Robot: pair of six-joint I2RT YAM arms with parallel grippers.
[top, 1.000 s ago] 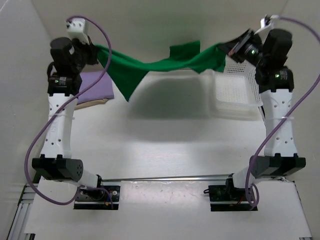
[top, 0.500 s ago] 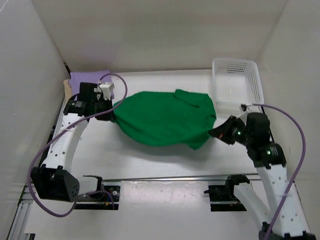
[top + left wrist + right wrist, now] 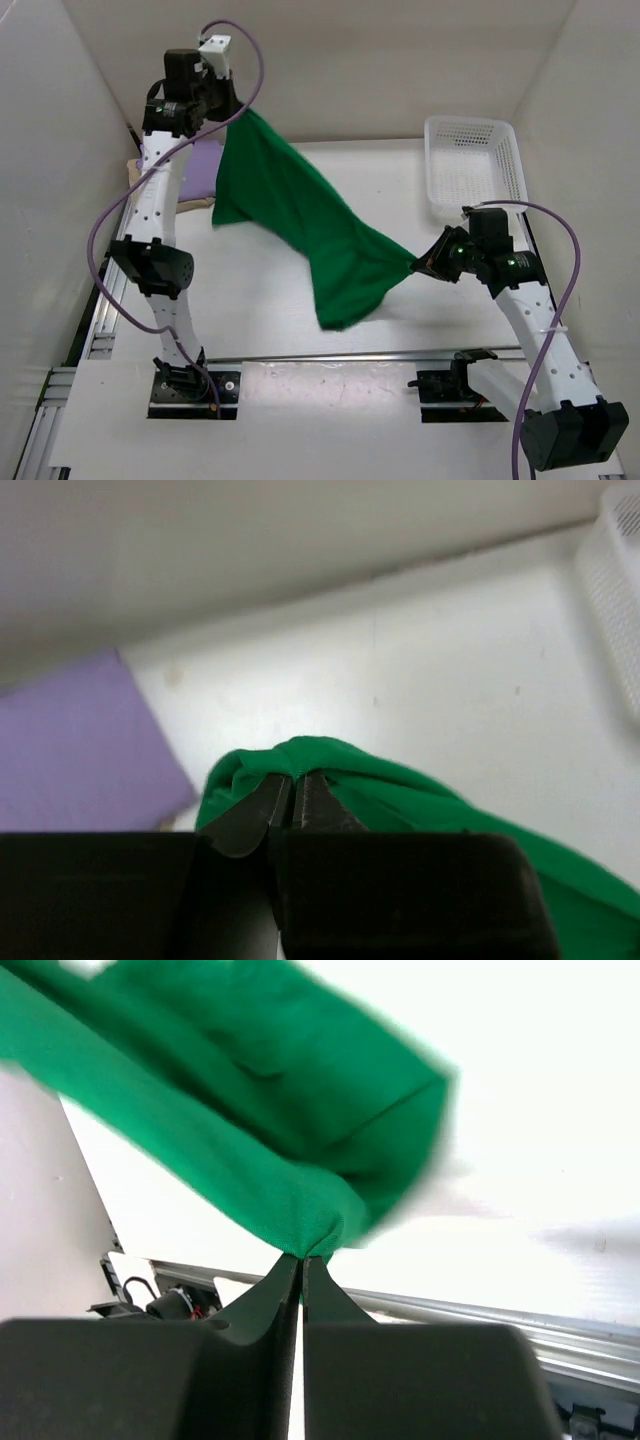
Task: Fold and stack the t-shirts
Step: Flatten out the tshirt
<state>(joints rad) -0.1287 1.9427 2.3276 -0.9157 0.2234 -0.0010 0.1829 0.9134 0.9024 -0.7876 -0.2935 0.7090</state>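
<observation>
A green t-shirt [image 3: 300, 215] hangs in the air, stretched from far left down to the right. My left gripper [image 3: 232, 108] is raised high at the back left and shut on one corner of it [image 3: 290, 765]. My right gripper [image 3: 420, 264] is low at the right and shut on the opposite corner [image 3: 300, 1225]. The shirt's loose part droops toward the table's front [image 3: 340, 305]. A folded purple t-shirt [image 3: 200, 165] lies at the far left, partly behind the left arm; it also shows in the left wrist view [image 3: 80, 740].
A white mesh basket [image 3: 470, 170] stands at the far right corner. White walls enclose the table on left, back and right. A metal rail [image 3: 330, 355] runs along the near edge.
The shirt was held up between both grippers half a second ago. Over the last second my left gripper has come down a little; my right gripper has come far down and toward the front, so the shirt now hangs diagonally.
</observation>
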